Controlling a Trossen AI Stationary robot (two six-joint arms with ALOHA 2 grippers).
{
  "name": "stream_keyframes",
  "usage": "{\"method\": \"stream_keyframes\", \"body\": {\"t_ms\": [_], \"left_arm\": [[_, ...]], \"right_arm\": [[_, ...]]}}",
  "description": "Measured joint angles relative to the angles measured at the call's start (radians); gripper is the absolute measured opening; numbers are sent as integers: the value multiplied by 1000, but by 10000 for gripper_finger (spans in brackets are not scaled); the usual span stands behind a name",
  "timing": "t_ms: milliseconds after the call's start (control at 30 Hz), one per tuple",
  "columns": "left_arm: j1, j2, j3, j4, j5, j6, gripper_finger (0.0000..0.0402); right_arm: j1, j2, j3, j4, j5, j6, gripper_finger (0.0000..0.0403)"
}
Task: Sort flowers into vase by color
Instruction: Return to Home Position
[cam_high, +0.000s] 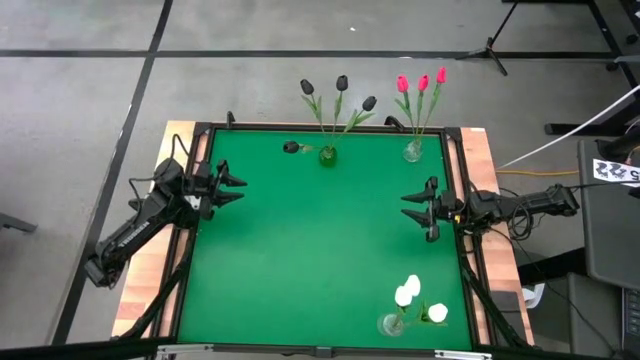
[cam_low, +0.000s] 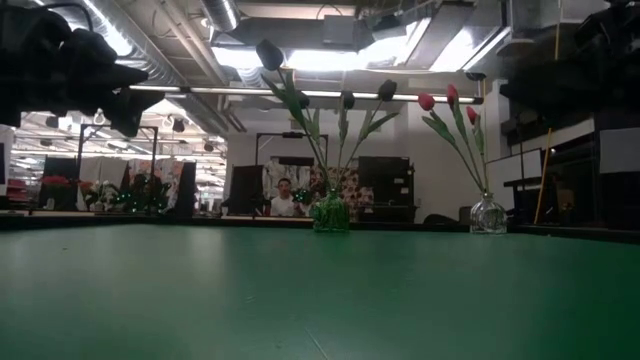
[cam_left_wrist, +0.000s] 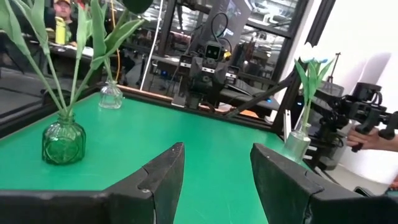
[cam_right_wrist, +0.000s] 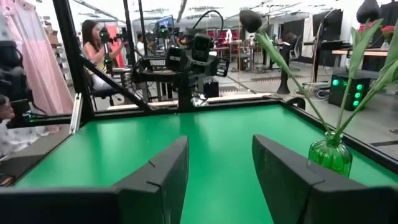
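Flowers (cam_high: 341, 82) sorted; left tool (cam_high: 243, 190), right tool (cam_high: 404, 206) level (splayed)

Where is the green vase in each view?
High: green vase, top-middle of the mat.
Low: green vase, centre, far back.
Left wrist: green vase, ahead on the mat.
Right wrist: green vase, ahead near the mat's edge.
Landmark: clear red-tulip vase beside it.

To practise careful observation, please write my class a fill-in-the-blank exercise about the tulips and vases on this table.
1. The vase holding black tulips is coloured ___.
2. The clear vase beside it holds ___ tulips.
3. The white tulips number ___.
4. The left pincer and right pincer hold ___.
Missing: green, red, three, nothing.
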Motion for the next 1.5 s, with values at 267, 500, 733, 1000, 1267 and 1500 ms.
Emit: {"method": "stream_keyframes", "body": {"t_ms": [267, 500, 733, 1000, 1267, 1500], "left_arm": [[-5, 0, 0, 8, -6, 11, 182], [-5, 0, 0, 7, -6, -11, 182], [-5, 0, 0, 6, -6, -12, 182], [-5, 0, 0, 6, -6, -13, 182], [-5, 0, 0, 6, -6, -13, 182], [-5, 0, 0, 6, -6, -13, 182]], "right_arm": [[0, 0, -1, -61, 77, 72, 177], [0, 1, -2, -80, 62, 71, 177], [0, 1, -2, -86, 18, 71, 177], [0, 1, -2, -88, 17, 71, 177], [0, 1, -2, -90, 17, 70, 177], [0, 1, -2, -91, 17, 70, 177]]}}
